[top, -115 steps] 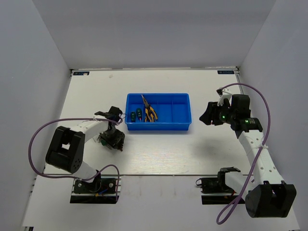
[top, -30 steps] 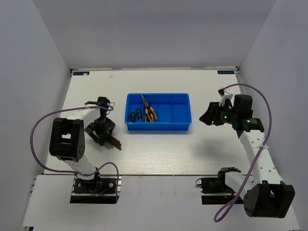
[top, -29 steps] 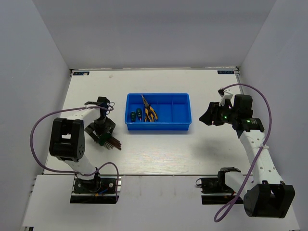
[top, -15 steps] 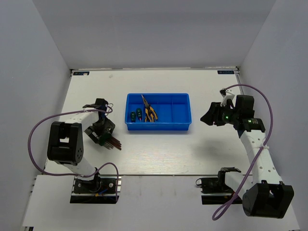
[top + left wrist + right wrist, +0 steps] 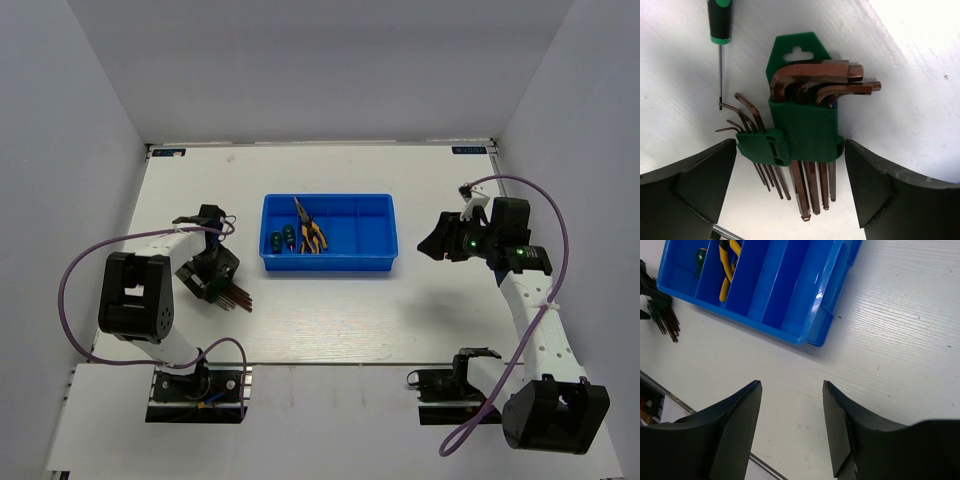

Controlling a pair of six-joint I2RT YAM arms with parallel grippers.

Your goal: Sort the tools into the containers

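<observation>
1. having swung back from the blue tray [image 5: 330, 266], now parked low with left gripper [image 5: 789, 145] spread wide, hex key set [image 5: 805, 130] flat between its fingers, ungripped.
2. not the last pickup; pliers [image 5: 312, 235] and two screwdrivers [image 5: 282, 240] already boxed, another screwdriver still on the table.
3. right gripper [image 5: 791, 390] open, empty.

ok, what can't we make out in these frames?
- Top view: hex key set mostly under left gripper; only tips show.
- Left wrist: screwdriver handle cut by top edge.
- Right wrist: tray far end cut off; pliers partly out of frame.
</observation>
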